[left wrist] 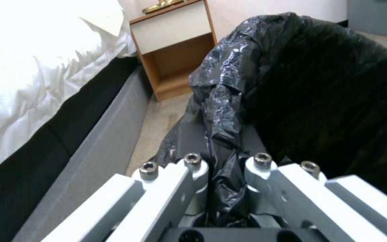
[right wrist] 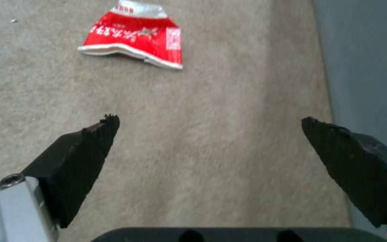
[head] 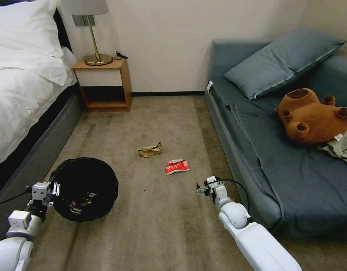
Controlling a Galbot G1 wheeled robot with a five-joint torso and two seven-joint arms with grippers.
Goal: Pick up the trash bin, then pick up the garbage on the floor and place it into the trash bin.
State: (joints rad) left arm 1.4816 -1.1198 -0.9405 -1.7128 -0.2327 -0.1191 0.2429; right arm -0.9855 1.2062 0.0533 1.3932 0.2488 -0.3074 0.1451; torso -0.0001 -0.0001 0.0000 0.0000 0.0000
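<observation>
Carpet runs between bed and sofa, nightstand at the far wall. Bin sits low on the left beside the bed frame, liner draped over its rim; some litter shows in the bottom, colours reddish-brown, items can't be told apart. Left gripper is at the bin's near-left rim, fingers pinched on a fold of liner. Loose garbage on the floor: two pieces, one tan bag and one red packet, near each other mid-carpet. Right gripper hovers over bare carpet by the sofa edge, fingers spread wide, nothing between them; the packet lies ahead of the tips, toward the left finger, not touching.
</observation>
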